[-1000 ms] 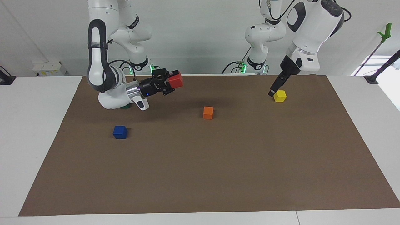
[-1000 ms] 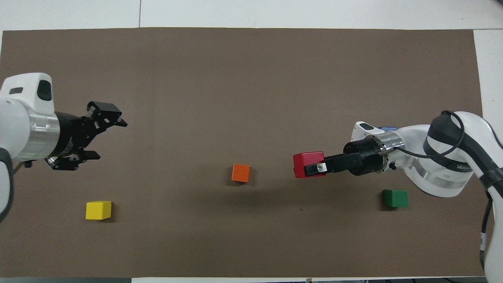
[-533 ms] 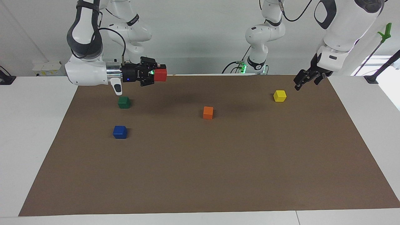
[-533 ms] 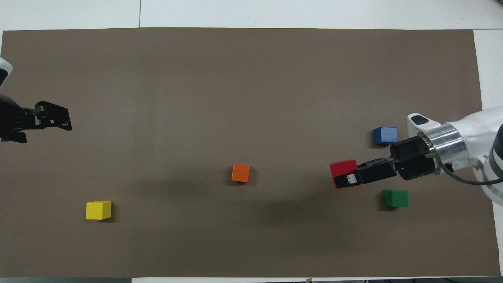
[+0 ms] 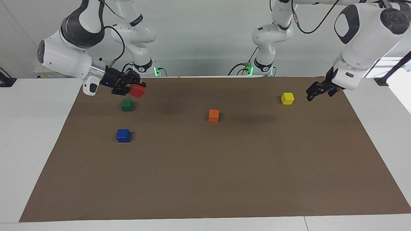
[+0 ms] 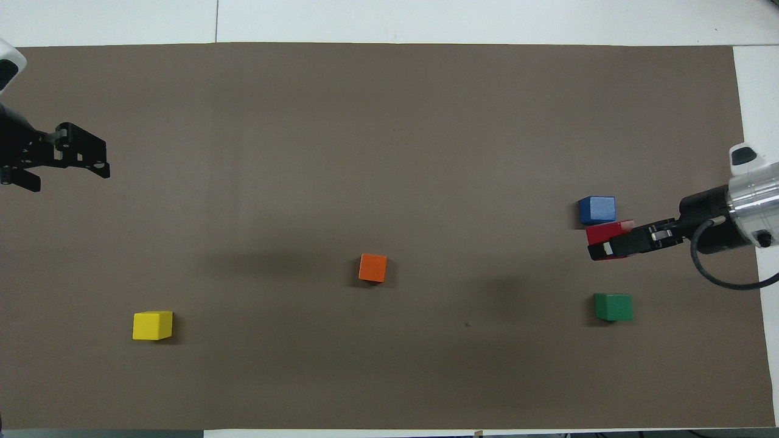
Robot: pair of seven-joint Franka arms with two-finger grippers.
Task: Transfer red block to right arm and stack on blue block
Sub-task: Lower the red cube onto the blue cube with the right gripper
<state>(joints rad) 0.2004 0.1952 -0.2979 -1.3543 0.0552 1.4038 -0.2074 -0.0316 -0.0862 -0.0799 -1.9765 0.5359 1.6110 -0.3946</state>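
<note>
White arms (image 5: 69, 59) with dark grey joints, black cables, black fingers (image 5: 316, 91)

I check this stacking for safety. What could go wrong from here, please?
1. The right gripper holds the red block tilted in the air, near the green block and the blue block. If set down tilted, it may slide off the blue block.
2. A low approach could knock the blue block along the brown mat.
3. The left gripper, open, waits in the air, well away from the yellow block; a low swing could still push it.
</note>
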